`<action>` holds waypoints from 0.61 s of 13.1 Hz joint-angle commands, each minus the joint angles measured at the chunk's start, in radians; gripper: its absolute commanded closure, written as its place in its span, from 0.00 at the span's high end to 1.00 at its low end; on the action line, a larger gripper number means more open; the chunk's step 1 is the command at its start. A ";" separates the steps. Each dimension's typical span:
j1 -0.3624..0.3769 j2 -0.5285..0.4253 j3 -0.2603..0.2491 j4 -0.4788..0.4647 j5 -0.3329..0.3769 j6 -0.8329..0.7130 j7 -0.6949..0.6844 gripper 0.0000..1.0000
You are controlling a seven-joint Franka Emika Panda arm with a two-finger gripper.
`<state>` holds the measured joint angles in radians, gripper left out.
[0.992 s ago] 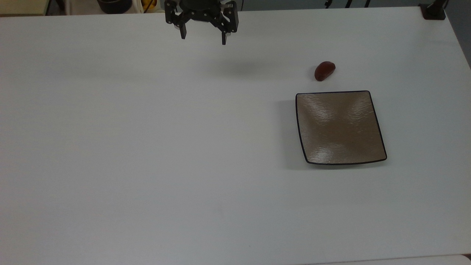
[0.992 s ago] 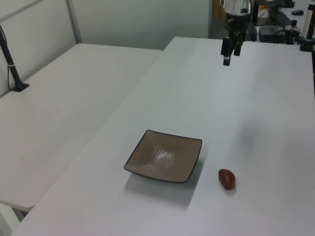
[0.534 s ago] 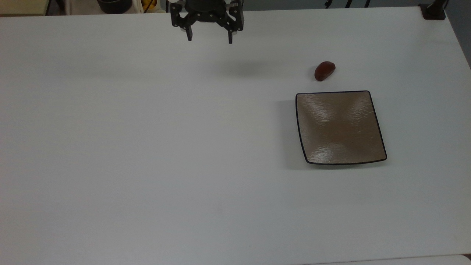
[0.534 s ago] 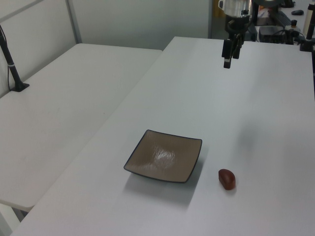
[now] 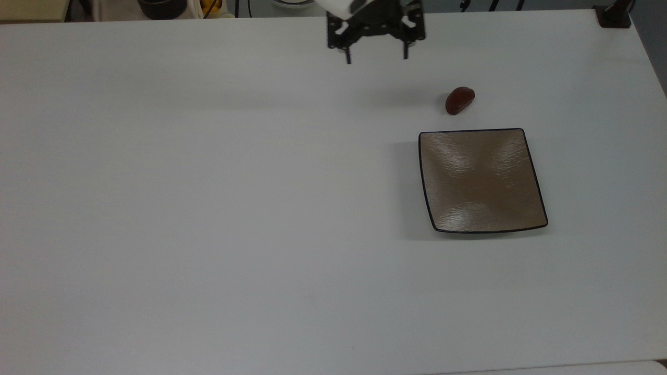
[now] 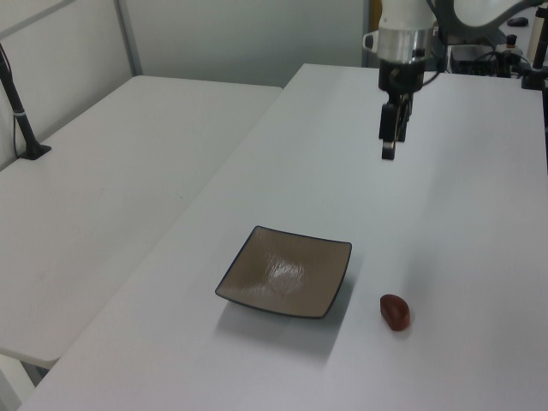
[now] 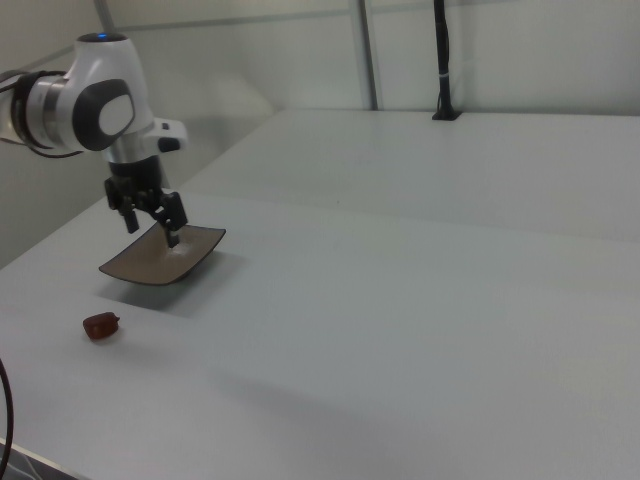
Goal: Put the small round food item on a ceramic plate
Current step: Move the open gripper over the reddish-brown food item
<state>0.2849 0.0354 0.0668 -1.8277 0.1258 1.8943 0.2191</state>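
The small round food item (image 5: 460,100) is a glossy reddish-brown lump lying on the white table, just above the ceramic plate (image 5: 482,179) in the top view. The square tan plate has a thin dark rim and nothing on it. My gripper (image 5: 377,59) hangs open above the table, to the top view's left of the food item and apart from it, with nothing between its fingers. In the left view the gripper (image 6: 390,152) is well behind the food item (image 6: 395,312) and the plate (image 6: 287,282). The right view has the gripper (image 7: 152,232) in front of the plate (image 7: 165,258), up and to the right of the food item (image 7: 101,325).
A black post base (image 5: 615,15) stands at the table's far corner on the top view's right. A dark bowl (image 5: 161,6) sits beyond the table's far edge. A second white table (image 6: 103,171) with a black pole (image 6: 21,111) adjoins on the left view's left.
The open gripper has travelled to the top view's right, towards the food item, and has come nearer and lower in the left view. Food item and plate have not moved.
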 commanded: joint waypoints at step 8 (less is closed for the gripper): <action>0.077 0.138 0.228 -0.016 0.009 0.213 0.522 1.00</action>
<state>0.3438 0.1430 0.2948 -1.8344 0.1281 2.0255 0.5735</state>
